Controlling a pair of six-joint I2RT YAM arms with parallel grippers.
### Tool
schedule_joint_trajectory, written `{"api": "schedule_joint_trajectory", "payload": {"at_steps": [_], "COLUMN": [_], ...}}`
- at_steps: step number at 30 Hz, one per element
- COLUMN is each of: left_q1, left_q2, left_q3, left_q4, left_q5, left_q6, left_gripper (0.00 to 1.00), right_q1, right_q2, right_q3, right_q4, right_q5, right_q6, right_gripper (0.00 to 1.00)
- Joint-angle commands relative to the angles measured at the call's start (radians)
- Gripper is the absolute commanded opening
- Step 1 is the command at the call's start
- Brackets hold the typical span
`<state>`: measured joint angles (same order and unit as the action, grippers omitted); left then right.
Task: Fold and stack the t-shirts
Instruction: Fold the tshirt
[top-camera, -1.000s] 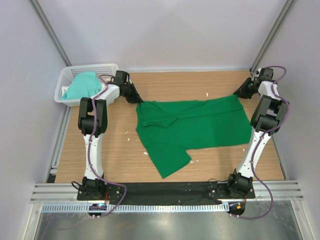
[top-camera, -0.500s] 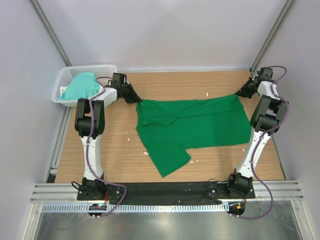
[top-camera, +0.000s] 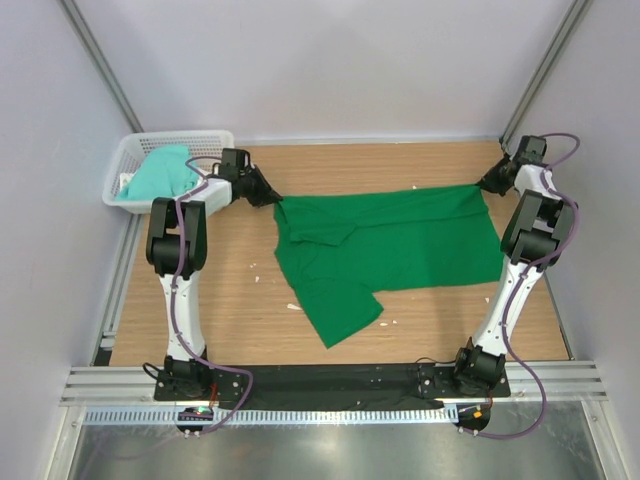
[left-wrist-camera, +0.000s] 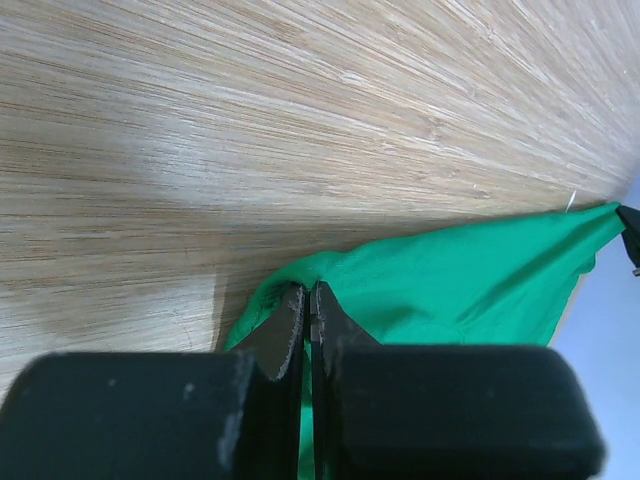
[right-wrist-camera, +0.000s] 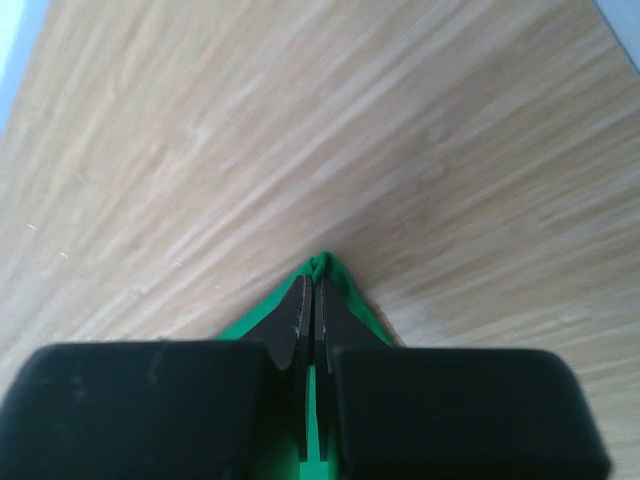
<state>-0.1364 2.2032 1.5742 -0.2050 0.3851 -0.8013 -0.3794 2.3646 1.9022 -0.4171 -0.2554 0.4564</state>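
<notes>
A large emerald green t-shirt (top-camera: 385, 245) lies spread across the middle of the wooden table, its lower part folded toward the near edge. My left gripper (top-camera: 275, 198) is shut on the shirt's far left corner (left-wrist-camera: 345, 275). At the far right corner (right-wrist-camera: 320, 265) my right gripper (top-camera: 482, 187) pinches the fabric, shut. The top edge between them looks stretched and slightly raised. A paler mint-teal t-shirt (top-camera: 160, 172) lies bunched in the white basket at the far left.
The white lattice basket (top-camera: 215, 137) stands at the table's far left corner, just behind the left arm. Small white flecks (top-camera: 255, 272) dot the wood near the shirt. Grey walls and metal posts close in the table on both sides.
Both grippers closed on the green shirt's far corners. The top edge has been pulled taut and drawn slightly toward the back, and the right corner has shifted outward.
</notes>
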Motion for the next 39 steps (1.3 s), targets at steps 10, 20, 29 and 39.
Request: {"api": "schedule_joint_trajectory", "payload": {"at_steps": [10,20,29,39], "left_q1": [0.047,0.017,-0.054,-0.097], "left_q2": [-0.002,0.003,-0.181,-0.349], "left_q3": [-0.003,0.084,-0.029,-0.212], "left_q4": [0.064,-0.037,-0.114,-0.136], "left_q5": [-0.126,-0.042,-0.066,0.044], "left_q6": [-0.047,0.039,0.152,0.216], "left_gripper": [0.00,0.55,0.81,0.61], "right_q1": [-0.052,-0.055,-0.046,-0.016], "right_q2": [0.008,0.033,-0.149,-0.283], "right_q3": [-0.052,0.110,0.077,-0.150], "right_q4": [0.348,0.068,-0.169,-0.144], "right_q5": [-0.084,-0.016,0.091,0.010], "right_q6": [0.198,0.134,0.038,0.005], "right_gripper": [0.02,0.49,0.57,0.58]}}
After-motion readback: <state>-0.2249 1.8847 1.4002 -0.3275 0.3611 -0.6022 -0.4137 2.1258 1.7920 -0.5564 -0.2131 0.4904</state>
